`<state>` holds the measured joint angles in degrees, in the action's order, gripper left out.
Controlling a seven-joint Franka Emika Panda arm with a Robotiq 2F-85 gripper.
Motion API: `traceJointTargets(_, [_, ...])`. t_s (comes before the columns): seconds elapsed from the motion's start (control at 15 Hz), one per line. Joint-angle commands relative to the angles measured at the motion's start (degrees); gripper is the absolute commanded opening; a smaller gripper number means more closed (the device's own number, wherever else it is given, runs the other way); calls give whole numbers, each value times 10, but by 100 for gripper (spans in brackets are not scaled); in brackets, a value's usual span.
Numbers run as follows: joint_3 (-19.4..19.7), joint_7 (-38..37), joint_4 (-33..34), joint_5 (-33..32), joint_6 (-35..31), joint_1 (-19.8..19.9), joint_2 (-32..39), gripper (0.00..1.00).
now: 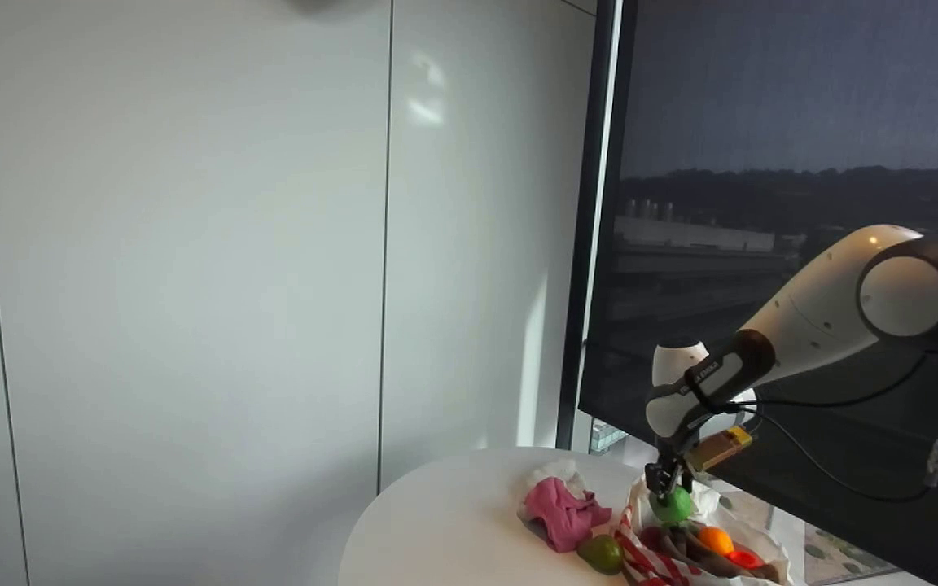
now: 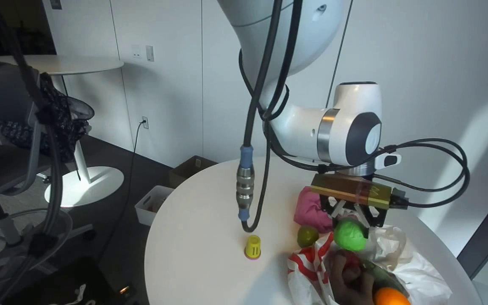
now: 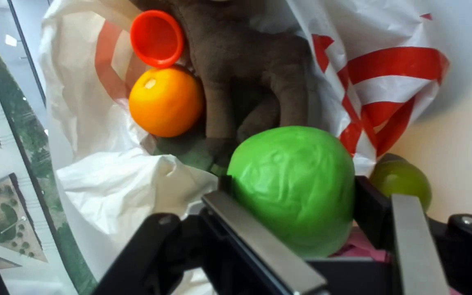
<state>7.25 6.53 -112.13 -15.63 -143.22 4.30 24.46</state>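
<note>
Ball [image 3: 293, 180], green and slightly wrinkled, sits between the fingertips of the gripper [image 2: 350, 227], which is clamped on it from both sides. It is held over the red-striped bag [image 3: 395, 63] (whether they touch, I cannot tell), near an orange [image 3: 166, 102] and a brown plush toy [image 3: 244, 57].

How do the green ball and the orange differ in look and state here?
The green ball is clamped in the gripper, while the orange lies ungripped in the red-and-white bag. In the wrist view, the green ball shows faint wrinkles; the orange looks smoother. Both are roundish and brightly coloured.
</note>
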Motion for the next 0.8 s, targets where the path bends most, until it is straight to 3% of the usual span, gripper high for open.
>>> traceJointTargets(0.0, [-40, 32, -88, -7, 2, -30, -69, 47])
traceJointTargets(0.27, [-63, 22, -103, -38, -8, -72, -44, 47])
traceJointTargets(0.73, [-54, -12, -44, -121, 7, -128, 63, 47])
